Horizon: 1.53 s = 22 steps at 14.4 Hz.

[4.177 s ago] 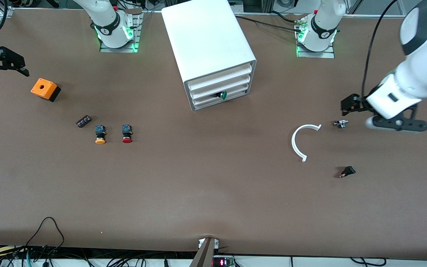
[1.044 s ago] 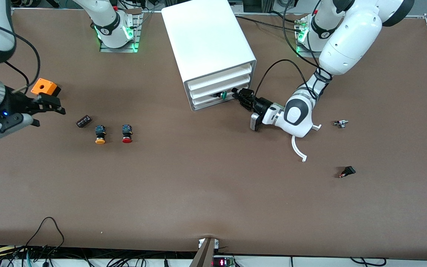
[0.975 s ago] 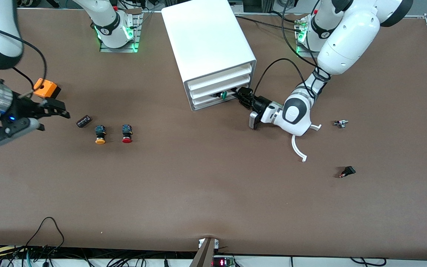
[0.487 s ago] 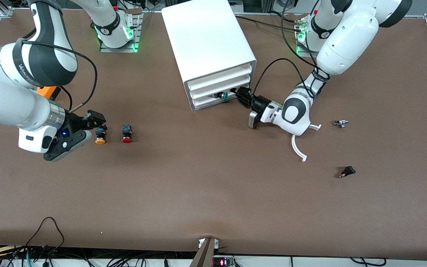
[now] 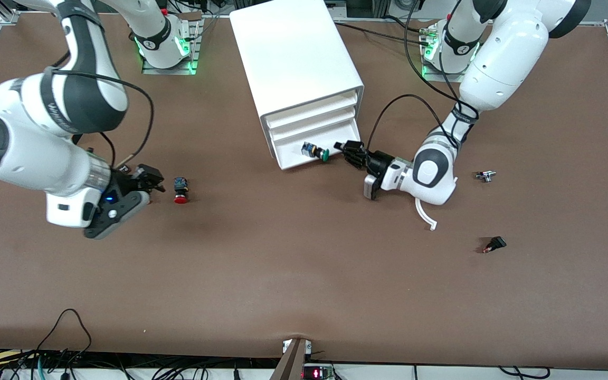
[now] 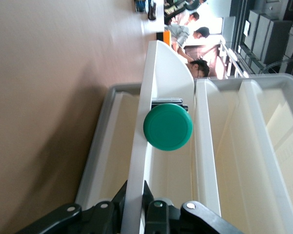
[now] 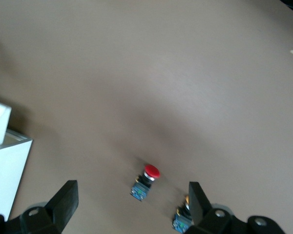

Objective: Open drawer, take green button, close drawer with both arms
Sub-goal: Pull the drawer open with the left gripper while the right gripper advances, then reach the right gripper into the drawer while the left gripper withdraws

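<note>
The lowest drawer [image 5: 308, 160] of the white cabinet [image 5: 293, 53] stands pulled out. The green-capped button [image 5: 317, 152] lies in it near its front wall. My left gripper [image 5: 342, 148] is shut on that front wall at the end toward the left arm. In the left wrist view the fingers [image 6: 135, 189] pinch the thin white wall [image 6: 142, 141], with the green cap [image 6: 167, 126] just past it. My right gripper [image 5: 148, 179] is open and empty above the table, beside the red-capped button. In the right wrist view it [image 7: 132, 200] frames the red button [image 7: 147, 179].
A red-capped button [image 5: 180, 191] lies toward the right arm's end; a yellow-capped one [image 7: 181, 219] shows by a right finger. A white curved strip [image 5: 424, 214], a small metal part [image 5: 485, 176] and a small black part [image 5: 494, 244] lie toward the left arm's end.
The left gripper has pulled the lowest drawer out toward the front camera, uncovering the green button. The right arm has swung in from the table's end to the yellow and red buttons.
</note>
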Available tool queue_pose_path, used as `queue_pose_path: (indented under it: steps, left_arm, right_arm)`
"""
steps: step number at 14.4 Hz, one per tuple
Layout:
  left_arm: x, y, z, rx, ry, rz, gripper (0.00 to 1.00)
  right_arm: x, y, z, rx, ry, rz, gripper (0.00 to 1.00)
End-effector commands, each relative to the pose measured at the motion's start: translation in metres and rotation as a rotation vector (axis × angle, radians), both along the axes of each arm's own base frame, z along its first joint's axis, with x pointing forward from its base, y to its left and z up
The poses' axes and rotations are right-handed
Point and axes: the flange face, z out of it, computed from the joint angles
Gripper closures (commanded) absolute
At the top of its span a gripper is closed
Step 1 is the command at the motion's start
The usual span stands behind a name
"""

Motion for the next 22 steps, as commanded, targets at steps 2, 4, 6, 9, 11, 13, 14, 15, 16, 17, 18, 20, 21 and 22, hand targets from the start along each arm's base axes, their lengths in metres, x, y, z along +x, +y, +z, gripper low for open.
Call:
queue_pose_path:
  steps: [2, 4, 6, 9, 11, 13, 14, 15, 16, 17, 18, 20, 21, 22]
  left_arm:
    - [0.032, 0.004, 0.013, 0.012, -0.006, 0.050, 0.98]
    - [0.041, 0.019, 0.008, 0.031, -0.017, 0.070, 0.98]
    - [0.047, 0.024, 0.008, 0.036, -0.021, 0.080, 0.98]
    - [0.050, 0.029, 0.004, 0.037, -0.019, 0.091, 0.97]
    - [0.051, 0.031, 0.005, 0.036, -0.020, 0.095, 0.96]
    - [0.053, 0.034, 0.005, 0.038, -0.019, 0.101, 0.66]
    - [0.053, 0.035, 0.005, 0.031, -0.036, 0.100, 0.01]
    - [0.055, 0.039, 0.006, 0.032, -0.036, 0.108, 0.00]
    - [0.057, 0.042, 0.008, 0.034, -0.033, 0.112, 0.00]
    - [0.069, 0.046, 0.017, 0.035, -0.057, 0.118, 0.00]
    - [0.076, 0.056, 0.020, 0.038, -0.069, 0.130, 0.00]
    - [0.084, 0.063, 0.030, 0.041, -0.079, 0.146, 0.00]
    - [0.090, 0.067, 0.039, 0.051, -0.077, 0.156, 0.00]
    - [0.097, 0.072, 0.051, 0.077, -0.085, 0.145, 0.00]
  right_arm:
    - [0.012, 0.047, 0.000, 0.054, -0.056, 0.086, 0.00]
    - [0.014, 0.058, -0.003, 0.063, -0.077, 0.095, 0.00]
    - [0.009, 0.077, -0.008, 0.059, -0.076, 0.125, 0.00]
    - [0.004, 0.092, -0.014, 0.043, -0.070, 0.148, 0.00]
    - [0.004, 0.092, -0.017, 0.038, -0.064, 0.145, 0.00]
    - [0.006, 0.089, -0.022, 0.035, -0.060, 0.149, 0.00]
    - [0.006, 0.089, -0.023, 0.032, -0.061, 0.159, 0.00]
    - [0.006, 0.091, -0.027, 0.021, -0.062, 0.185, 0.00]
    - [0.001, 0.105, -0.026, 0.010, -0.070, 0.229, 0.00]
    - [-0.007, 0.123, -0.030, -0.009, -0.071, 0.271, 0.00]
    - [-0.012, 0.138, -0.033, -0.022, -0.073, 0.298, 0.00]
    - [-0.021, 0.166, -0.037, -0.023, -0.098, 0.338, 0.00]
    - [-0.028, 0.181, -0.039, -0.022, -0.101, 0.356, 0.00]
    - [-0.034, 0.193, -0.040, -0.021, -0.103, 0.368, 0.00]
